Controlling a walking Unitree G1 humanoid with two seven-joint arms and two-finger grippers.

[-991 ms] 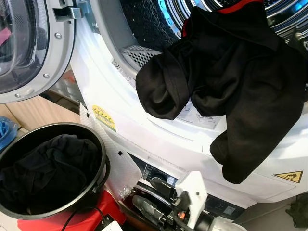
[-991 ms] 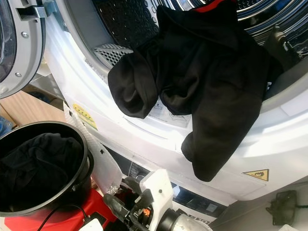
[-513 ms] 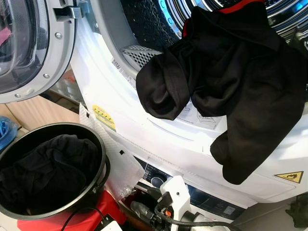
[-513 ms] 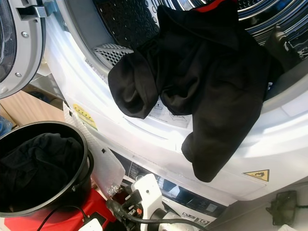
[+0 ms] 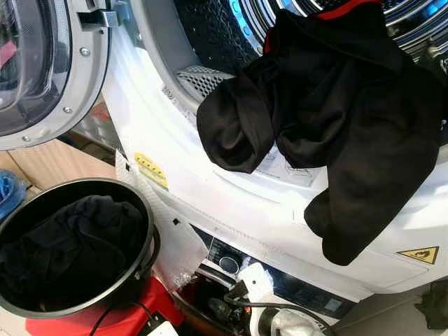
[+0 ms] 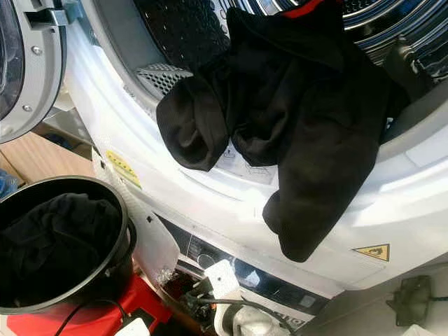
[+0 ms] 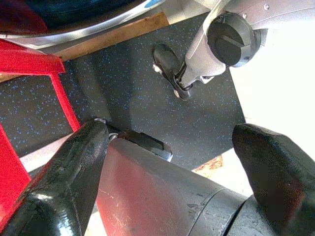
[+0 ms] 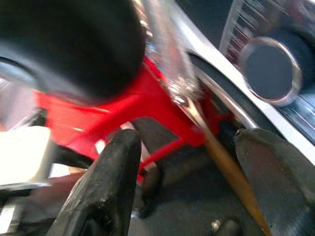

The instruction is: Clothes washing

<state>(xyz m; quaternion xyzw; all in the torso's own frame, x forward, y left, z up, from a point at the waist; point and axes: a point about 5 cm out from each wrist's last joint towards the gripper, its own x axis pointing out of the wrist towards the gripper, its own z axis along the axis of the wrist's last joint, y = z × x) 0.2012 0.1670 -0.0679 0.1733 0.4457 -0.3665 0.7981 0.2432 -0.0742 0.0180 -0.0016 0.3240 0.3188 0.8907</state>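
White washing machine (image 5: 231,203), door (image 5: 42,70) open at ten o'clock, soft black garment (image 5: 329,119) draped over its rim; round black basket (image 5: 143,217) of dark clothes at eight o'clock; left gripper (image 7: 167,162) and right gripper (image 8: 192,182) both spread above speckled dark floor (image 7: 128,98).

Black garment (image 6: 301,133) drapes over the washer's door rim (image 6: 231,189).

1. A garment (image 5: 336,119) hangs over the lower rim of the washing machine (image 5: 231,203) opening, half inside the drum.
2. The door (image 5: 42,70) stands open at the left.
3. Below left, a bucket (image 5: 143,210) holds more clothes (image 5: 70,248).
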